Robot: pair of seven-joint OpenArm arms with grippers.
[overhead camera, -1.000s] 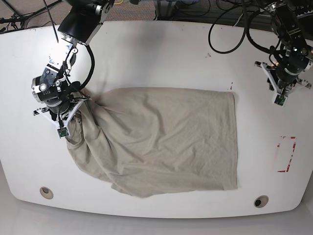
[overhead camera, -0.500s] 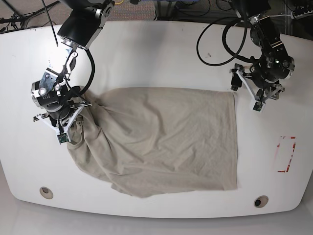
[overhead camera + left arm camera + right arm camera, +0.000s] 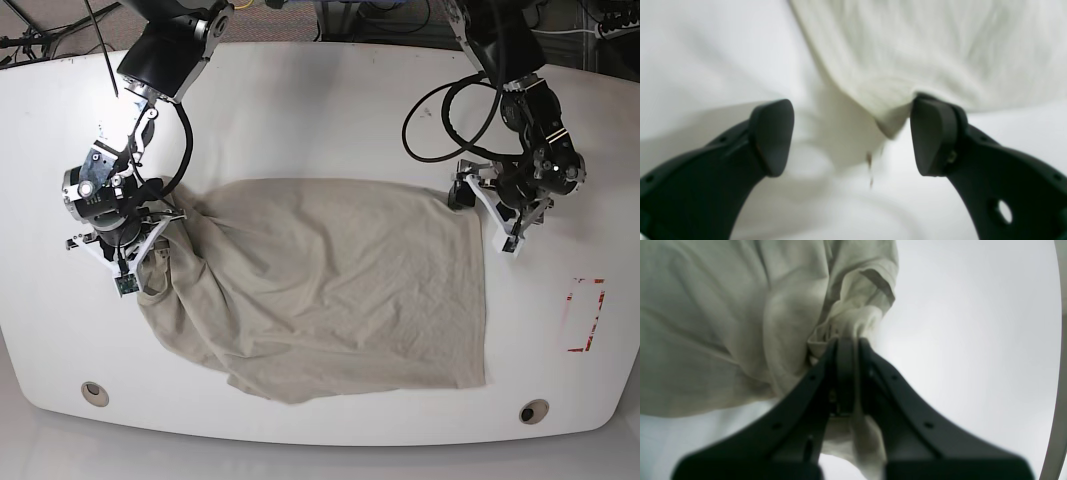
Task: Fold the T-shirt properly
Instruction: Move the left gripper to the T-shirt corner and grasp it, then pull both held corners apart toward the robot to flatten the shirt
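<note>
The beige T-shirt point(image 3: 330, 290) lies spread and wrinkled across the middle of the white table point(image 3: 330, 110). My right gripper point(image 3: 140, 255) is at the shirt's left end, shut on a bunched fold of fabric point(image 3: 853, 323) by a sleeve hem. My left gripper point(image 3: 483, 215) is open at the shirt's upper right corner. In the left wrist view that corner point(image 3: 890, 120) hangs between the spread fingers point(image 3: 773, 133), close to the right-hand one, and the left gripper point(image 3: 851, 136) holds nothing.
A red-outlined rectangle point(image 3: 585, 315) is marked on the table at the right. Two round holes point(image 3: 95, 392) point(image 3: 533, 411) sit near the front edge. Black cables point(image 3: 440, 100) loop over the back right behind the left arm.
The left arm has swung left and down from the table's right side to the shirt's upper right corner. The right gripper has shifted slightly, still shut on the cloth.
</note>
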